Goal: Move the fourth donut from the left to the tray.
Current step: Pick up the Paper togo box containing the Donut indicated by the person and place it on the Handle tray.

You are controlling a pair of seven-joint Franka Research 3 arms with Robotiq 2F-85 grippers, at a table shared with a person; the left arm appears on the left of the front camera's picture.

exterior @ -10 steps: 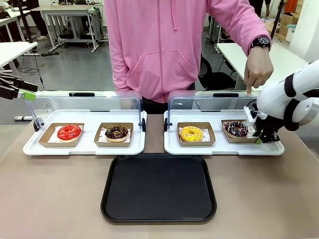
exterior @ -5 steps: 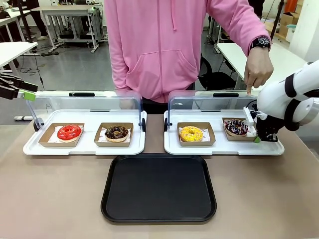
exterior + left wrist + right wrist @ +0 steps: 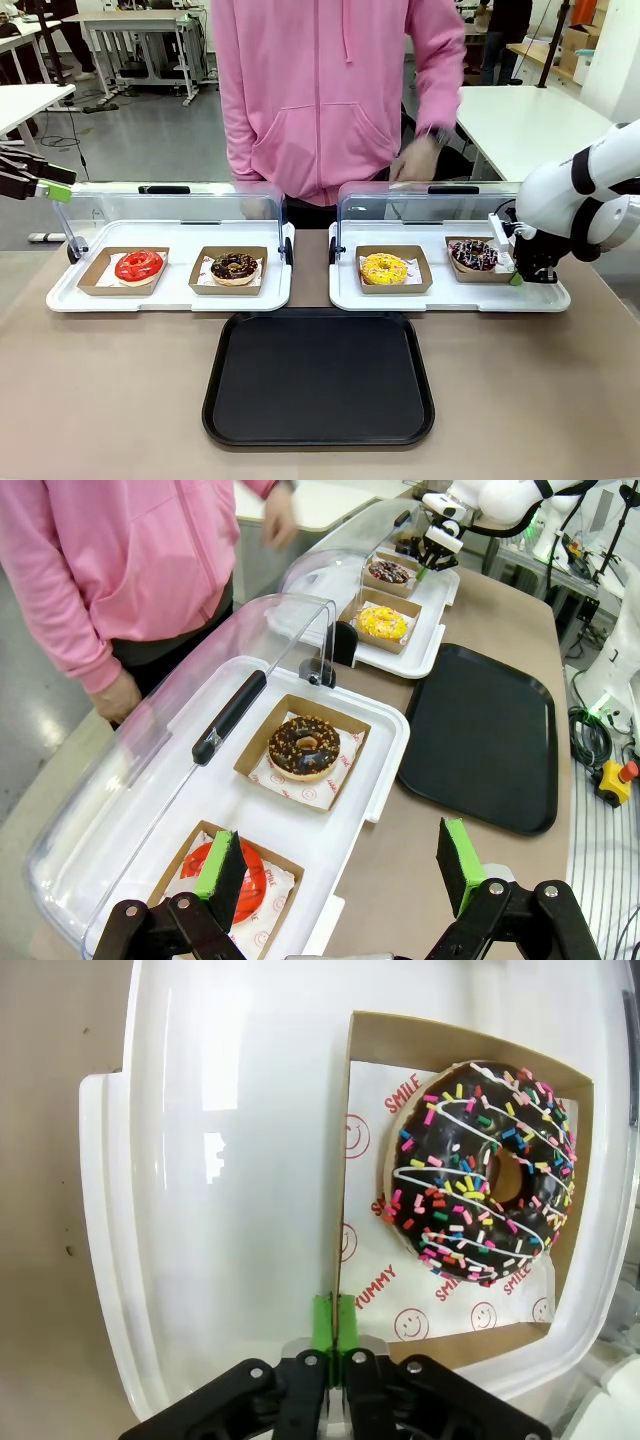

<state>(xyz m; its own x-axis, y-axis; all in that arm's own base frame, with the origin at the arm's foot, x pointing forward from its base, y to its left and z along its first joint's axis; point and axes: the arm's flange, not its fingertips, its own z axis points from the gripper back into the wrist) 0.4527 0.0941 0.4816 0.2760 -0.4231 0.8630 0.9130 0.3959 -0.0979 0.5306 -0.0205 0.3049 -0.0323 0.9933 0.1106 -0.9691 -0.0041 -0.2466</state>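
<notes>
Front view: yellow donut [image 3: 384, 268] beside fourth donut [image 3: 475, 258]

Robot lab; rows of work tables [image 3: 130, 25]; cardboard boxes [image 3: 578, 45]

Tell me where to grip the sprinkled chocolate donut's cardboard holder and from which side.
Grip the cardboard holder by its thin upright side wall, not the fourth donut itself, whose icing would smear. Come from the outer side, toward the white tray's end, where bare tray floor leaves room. The right claw is already shut on that wall.
</notes>
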